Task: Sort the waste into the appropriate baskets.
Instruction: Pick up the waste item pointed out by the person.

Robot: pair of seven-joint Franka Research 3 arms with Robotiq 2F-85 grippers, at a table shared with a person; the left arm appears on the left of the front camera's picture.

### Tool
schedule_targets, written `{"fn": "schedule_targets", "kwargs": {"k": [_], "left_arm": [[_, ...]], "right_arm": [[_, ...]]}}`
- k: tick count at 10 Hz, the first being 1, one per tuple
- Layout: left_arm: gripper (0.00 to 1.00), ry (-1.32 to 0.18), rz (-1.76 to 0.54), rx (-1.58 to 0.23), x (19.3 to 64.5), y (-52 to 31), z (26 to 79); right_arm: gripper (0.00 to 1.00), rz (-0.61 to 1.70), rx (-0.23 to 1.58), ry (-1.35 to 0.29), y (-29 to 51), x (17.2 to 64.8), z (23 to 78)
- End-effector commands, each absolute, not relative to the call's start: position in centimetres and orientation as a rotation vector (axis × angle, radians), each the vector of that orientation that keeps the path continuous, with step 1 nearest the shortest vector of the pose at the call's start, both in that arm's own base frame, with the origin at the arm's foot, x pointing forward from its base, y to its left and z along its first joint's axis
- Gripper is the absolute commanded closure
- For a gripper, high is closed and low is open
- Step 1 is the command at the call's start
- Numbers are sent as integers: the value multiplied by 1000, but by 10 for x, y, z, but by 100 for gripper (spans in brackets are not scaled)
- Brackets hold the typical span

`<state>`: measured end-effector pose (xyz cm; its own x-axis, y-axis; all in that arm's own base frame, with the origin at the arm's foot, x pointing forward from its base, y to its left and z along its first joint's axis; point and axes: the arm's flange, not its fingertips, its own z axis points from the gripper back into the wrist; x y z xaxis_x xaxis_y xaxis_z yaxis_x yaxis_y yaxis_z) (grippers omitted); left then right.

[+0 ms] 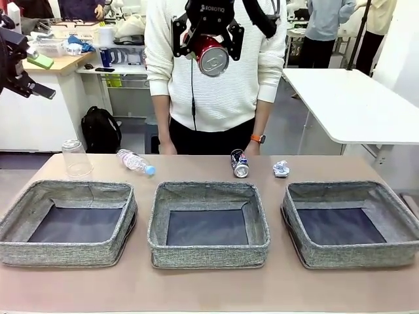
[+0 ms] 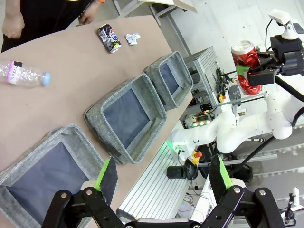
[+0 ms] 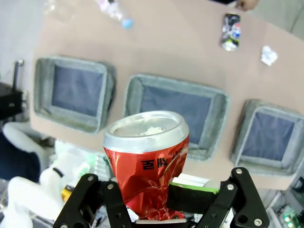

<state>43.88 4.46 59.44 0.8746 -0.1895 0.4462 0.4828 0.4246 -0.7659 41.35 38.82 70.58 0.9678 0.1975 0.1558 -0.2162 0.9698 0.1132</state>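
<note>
Three grey woven baskets are lined up along the near side of the table [image 1: 209, 291] in the front view: the left basket [image 1: 65, 254], the middle basket [image 1: 208, 255] and the right basket [image 1: 357, 257], each with a bare dark bottom. Behind them, a clear plastic cup [image 1: 76, 158], a clear bottle [image 1: 135, 161], a blue-silver can [image 1: 239, 163] and a paper ball [image 1: 281, 169] are laid out before a standing person. High above the middle, the crushed red can [image 1: 211, 57] is pinched by the right gripper [image 1: 208, 49]. In the left wrist view, the left gripper [image 2: 161, 166] is shown with fingers spread wide and nothing between them. In the right wrist view, the red can is seen clamped by its crumpled lower part, roughly over the middle basket. If released from such height, the can could bounce out of a shallow basket or miss it, and a slip from the dented grip is also possible.
</note>
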Motion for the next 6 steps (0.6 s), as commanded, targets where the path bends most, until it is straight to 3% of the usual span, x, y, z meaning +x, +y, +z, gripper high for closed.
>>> {"fn": "schedule_targets", "kwargs": {"k": [1,6], "left_arm": [[0,-316,-435,-1060,438,44,596],[0,-316,-435,-1060,438,44,596]], "right_arm": [[100,217,141,-147,389,414,706],[100,217,141,-147,389,414,706]]}}
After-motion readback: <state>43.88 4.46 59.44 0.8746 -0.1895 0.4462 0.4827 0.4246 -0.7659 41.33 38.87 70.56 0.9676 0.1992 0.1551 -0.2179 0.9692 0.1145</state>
